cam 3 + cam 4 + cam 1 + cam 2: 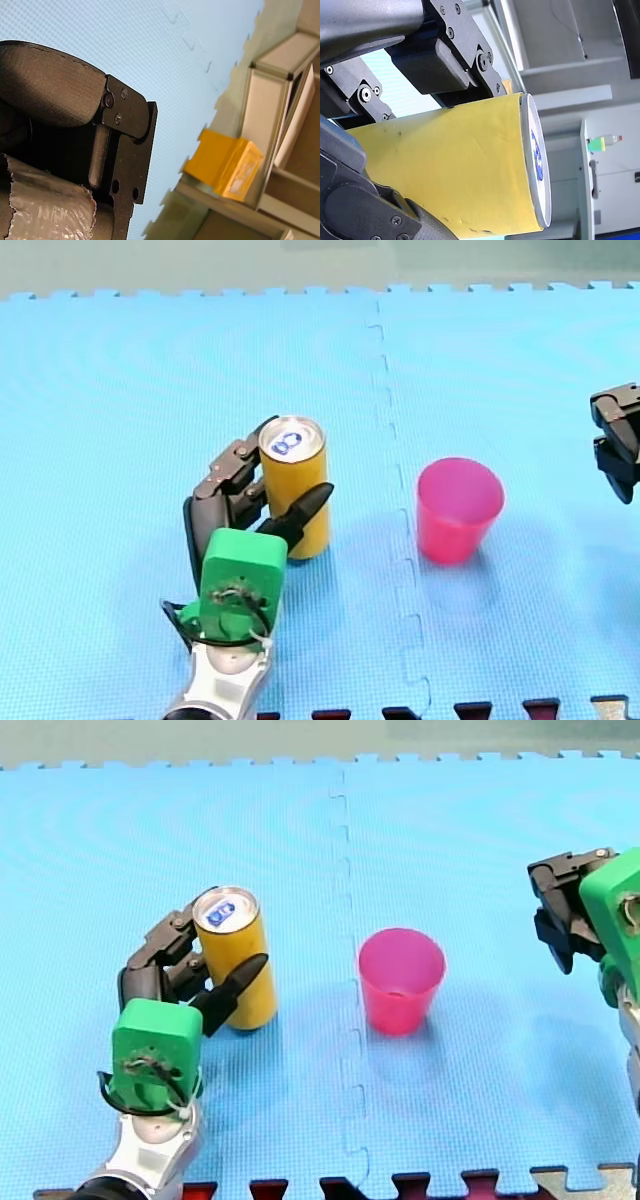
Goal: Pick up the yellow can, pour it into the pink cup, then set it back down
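The yellow can (297, 495) stands upright on the blue foam mat, left of centre, silver top up. My left hand (216, 952) is shut around it: black fingers wrap its far left side and the thumb presses across its front. In the second wrist view the can (455, 170) lies between those black fingers (445, 65). The pink cup (458, 510) stands upright to the right of the can, about a cup's width away, mouth open. My right hand (562, 910) hangs over the mat at the far right, beyond the cup, holding nothing.
A jigsaw seam (398, 440) runs front to back through the blue mat (150, 390), between can and cup. The mat's toothed far edge meets a grey floor. In the first wrist view a yellow box (225, 165) sits by a shelf frame beyond the mat.
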{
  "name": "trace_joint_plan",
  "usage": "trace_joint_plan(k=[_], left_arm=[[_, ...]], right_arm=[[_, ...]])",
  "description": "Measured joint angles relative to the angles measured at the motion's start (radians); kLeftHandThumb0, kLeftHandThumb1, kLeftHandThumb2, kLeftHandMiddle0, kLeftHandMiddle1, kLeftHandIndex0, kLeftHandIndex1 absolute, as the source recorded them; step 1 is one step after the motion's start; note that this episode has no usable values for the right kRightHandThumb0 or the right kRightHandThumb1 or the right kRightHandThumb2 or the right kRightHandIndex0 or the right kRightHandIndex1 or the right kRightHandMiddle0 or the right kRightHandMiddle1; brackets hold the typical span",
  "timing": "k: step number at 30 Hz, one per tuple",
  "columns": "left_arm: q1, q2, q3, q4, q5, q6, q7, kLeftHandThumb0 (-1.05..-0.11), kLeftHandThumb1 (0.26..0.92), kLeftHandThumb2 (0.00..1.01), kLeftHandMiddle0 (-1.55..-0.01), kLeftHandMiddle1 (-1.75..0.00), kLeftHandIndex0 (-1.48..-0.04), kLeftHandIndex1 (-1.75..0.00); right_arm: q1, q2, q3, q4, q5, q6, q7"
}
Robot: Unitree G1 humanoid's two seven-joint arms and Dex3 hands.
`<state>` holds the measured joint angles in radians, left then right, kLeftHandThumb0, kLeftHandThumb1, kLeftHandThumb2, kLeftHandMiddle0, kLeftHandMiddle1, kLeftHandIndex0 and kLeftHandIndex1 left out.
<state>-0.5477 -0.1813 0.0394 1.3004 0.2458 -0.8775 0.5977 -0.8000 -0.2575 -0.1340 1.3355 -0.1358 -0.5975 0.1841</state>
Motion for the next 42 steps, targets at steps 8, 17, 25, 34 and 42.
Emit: trace_joint_plan(k=[8, 17, 25, 34, 42], left_arm=[[-0.008, 0.023, -0.084, 0.005, 0.109, 0.057, 0.142, -0.726, 0.793, 0.0, -0.76, 0.0, -0.75, 0.0], [-0.019, 0.04, -0.137, 0.014, 0.159, 0.147, 0.217, -1.04, 0.83, 0.0, -0.46, 0.0, -0.45, 0.0], [-0.026, 0.055, -0.174, 0.015, 0.179, 0.195, 0.235, -1.048, 0.826, 0.0, -0.35, 0.0, -0.34, 0.0], [-0.028, 0.068, -0.176, 0.005, 0.161, 0.23, 0.197, -1.048, 0.825, 0.0, -0.29, 0.0, -0.27, 0.0], [-0.028, 0.076, -0.176, -0.006, 0.152, 0.234, 0.183, -1.048, 0.829, 0.0, -0.27, 0.0, -0.25, 0.0]], right_arm=[[0.001, 0.0, -0.001, 0.0, 0.002, -0.001, 0.003], [0.001, 0.0, -0.004, 0.0, 0.005, 0.0, 0.005], [0.001, 0.002, -0.003, 0.0, 0.005, 0.0, 0.003], [-0.003, 0.006, -0.003, 0.001, 0.005, 0.002, 0.003], [-0.007, 0.011, -0.005, 0.002, 0.006, 0.004, 0.012]])
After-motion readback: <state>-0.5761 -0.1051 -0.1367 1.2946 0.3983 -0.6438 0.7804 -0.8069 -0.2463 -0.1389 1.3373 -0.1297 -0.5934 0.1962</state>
